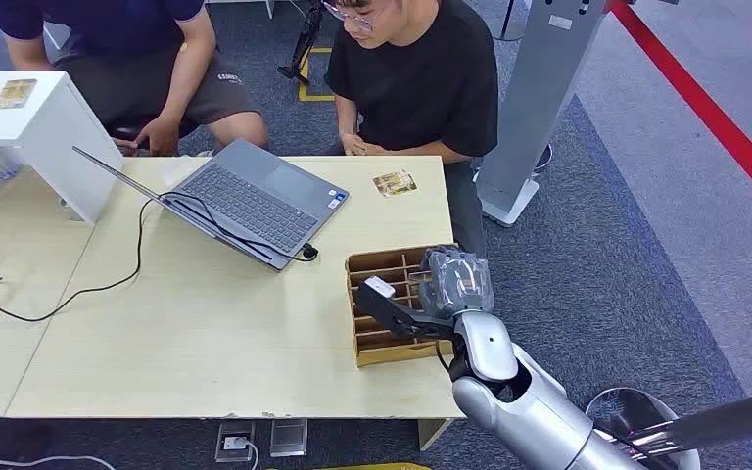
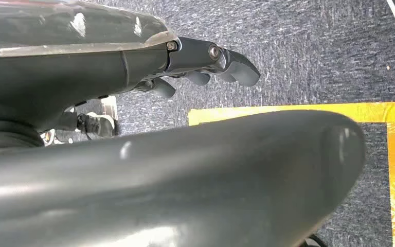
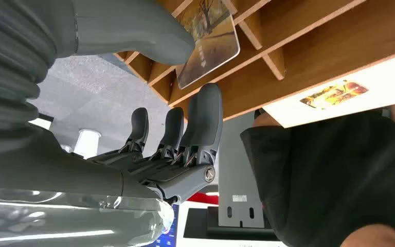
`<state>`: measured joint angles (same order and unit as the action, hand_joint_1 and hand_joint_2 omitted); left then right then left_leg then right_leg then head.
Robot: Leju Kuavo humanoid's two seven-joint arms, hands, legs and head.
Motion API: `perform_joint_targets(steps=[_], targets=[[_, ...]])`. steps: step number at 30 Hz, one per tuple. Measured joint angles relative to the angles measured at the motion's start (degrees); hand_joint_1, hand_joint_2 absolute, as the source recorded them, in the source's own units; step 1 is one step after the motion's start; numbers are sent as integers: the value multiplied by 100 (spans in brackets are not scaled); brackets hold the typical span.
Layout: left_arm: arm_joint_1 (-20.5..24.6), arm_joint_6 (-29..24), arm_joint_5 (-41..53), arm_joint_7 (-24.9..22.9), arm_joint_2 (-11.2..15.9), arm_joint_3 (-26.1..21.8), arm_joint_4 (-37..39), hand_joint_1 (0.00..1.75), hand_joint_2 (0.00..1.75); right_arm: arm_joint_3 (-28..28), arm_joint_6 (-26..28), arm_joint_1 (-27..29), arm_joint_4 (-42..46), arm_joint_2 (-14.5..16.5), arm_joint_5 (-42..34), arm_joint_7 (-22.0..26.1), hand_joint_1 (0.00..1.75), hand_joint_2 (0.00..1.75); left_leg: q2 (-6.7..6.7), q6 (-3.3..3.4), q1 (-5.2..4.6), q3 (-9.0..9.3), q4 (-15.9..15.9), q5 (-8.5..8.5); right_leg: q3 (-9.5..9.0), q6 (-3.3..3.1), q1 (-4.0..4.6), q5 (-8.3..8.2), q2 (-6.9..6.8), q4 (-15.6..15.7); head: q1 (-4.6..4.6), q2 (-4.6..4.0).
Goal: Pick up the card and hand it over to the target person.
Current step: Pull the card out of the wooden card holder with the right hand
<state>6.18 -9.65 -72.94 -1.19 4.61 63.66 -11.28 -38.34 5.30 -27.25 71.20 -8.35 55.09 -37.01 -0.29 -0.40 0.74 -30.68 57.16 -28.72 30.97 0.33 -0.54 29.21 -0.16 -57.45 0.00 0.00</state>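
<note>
A wooden slotted box (image 1: 377,348) stands on the table near its right edge. A card (image 3: 212,43) printed with an autumn tree sticks up out of one slot. My right hand (image 1: 448,286) reaches over the box; its thumb (image 3: 133,31) lies on the card's printed face and a finger (image 3: 208,110) comes up against the other side, pinching it while it is still in the slot. A person in a black shirt (image 1: 411,83) sits across the table. My left hand (image 2: 205,67) hangs over the carpet, fingers loosely bent, holding nothing.
A second card (image 1: 395,182) lies flat on the table in front of the person in black. An open laptop (image 1: 245,201) with a black cable sits mid-table. A white stand (image 1: 44,137) holds another card (image 1: 15,93) at the left. A second person (image 1: 137,59) sits behind it.
</note>
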Motion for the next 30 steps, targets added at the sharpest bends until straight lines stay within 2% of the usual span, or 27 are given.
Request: perform_joint_targets(steps=[16, 30], targets=[[5, 100, 107, 77, -1, 105, 15, 0, 0, 118, -90, 133, 264, -168, 28, -134, 86, 175, -7, 1, 0, -3, 1, 0, 1, 0, 0, 2, -7, 0, 0, 0], [7, 92, 94, 60, 0, 108, 18, 0, 0, 144, -148, 195, 176, -145, -3, -147, 91, 175, -6, 1, 0, -3, 0, 1, 1, 1, 0, 0, -7, 1, 0, 0]])
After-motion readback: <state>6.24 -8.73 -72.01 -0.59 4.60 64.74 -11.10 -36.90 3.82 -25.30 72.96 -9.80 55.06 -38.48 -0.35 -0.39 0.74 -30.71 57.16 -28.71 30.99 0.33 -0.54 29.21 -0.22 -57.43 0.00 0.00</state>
